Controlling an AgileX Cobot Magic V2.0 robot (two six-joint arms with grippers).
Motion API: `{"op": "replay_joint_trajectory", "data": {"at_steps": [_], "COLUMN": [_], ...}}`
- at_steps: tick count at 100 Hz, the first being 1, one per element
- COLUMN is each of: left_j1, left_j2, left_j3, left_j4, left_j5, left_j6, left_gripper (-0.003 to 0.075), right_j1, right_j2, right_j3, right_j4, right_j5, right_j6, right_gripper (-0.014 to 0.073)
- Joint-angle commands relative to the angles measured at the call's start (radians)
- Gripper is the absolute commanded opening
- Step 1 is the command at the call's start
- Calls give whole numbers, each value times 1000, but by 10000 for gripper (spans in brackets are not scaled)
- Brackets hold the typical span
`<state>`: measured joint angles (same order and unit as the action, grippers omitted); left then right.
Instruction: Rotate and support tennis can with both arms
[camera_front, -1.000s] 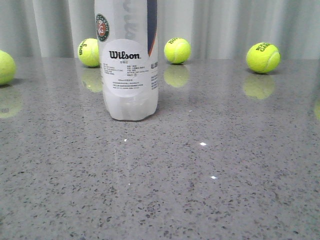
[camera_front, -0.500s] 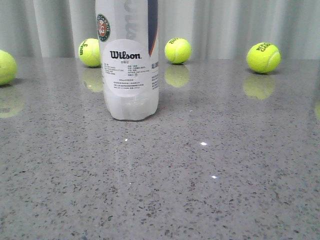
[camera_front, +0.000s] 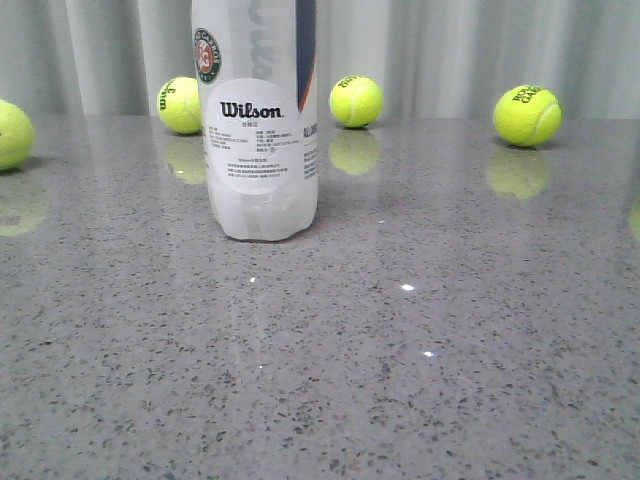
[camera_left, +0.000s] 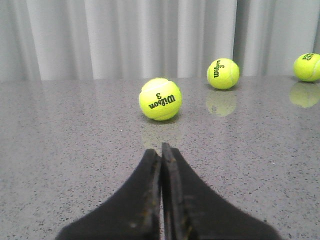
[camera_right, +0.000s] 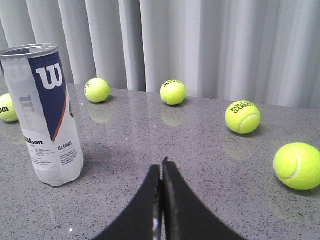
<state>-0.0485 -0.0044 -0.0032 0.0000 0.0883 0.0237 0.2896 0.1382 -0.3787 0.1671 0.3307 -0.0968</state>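
The tennis can (camera_front: 258, 120) stands upright on the grey speckled table, left of centre in the front view, its round white Wilson label facing the camera and its top cut off by the frame. It also shows in the right wrist view (camera_right: 46, 112), whole, with its silver rim up. My right gripper (camera_right: 161, 167) is shut and empty, well above the table, apart from the can. My left gripper (camera_left: 161, 151) is shut and empty; the can is out of its view. Neither gripper shows in the front view.
Yellow-green tennis balls lie on the table: three toward the back (camera_front: 180, 104) (camera_front: 355, 101) (camera_front: 527, 115) and one at the left edge (camera_front: 12, 134). One ball (camera_left: 160, 98) lies just ahead of my left gripper. Grey curtains (camera_front: 450, 50) hang behind the table.
The picture has shifted very slightly, so the can and balls sit a touch to the right. Nothing else has visibly changed.
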Motion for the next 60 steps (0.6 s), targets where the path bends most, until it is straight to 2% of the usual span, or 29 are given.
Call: {"op": "replay_joint_trajectory", "data": {"at_steps": [1, 17, 29, 42, 60], "left_j1": [1, 1, 1, 1, 1], "left_j2": [-39, -39, -39, -39, -39], "left_j3": [48, 48, 48, 48, 48], "left_j4": [0, 0, 0, 0, 0], "left_j5": [-82, -82, -82, -82, -82], "left_j6": [-6, -6, -6, -6, -6], "left_gripper": [-21, -21, -21, -20, -20], "right_j1": [-10, -91, -195, -295, -334], "right_j2": [14, 14, 13, -2, -82], "right_j3": [-22, 44, 128, 224, 367], "right_j4": [-1, -42, -175, -257, -265], "right_j5": [-112, -245, -349, -406, -444], "right_j6": [-6, -4, 23, 106, 165], "right_gripper": [-57, -57, -57, -57, -57]}}
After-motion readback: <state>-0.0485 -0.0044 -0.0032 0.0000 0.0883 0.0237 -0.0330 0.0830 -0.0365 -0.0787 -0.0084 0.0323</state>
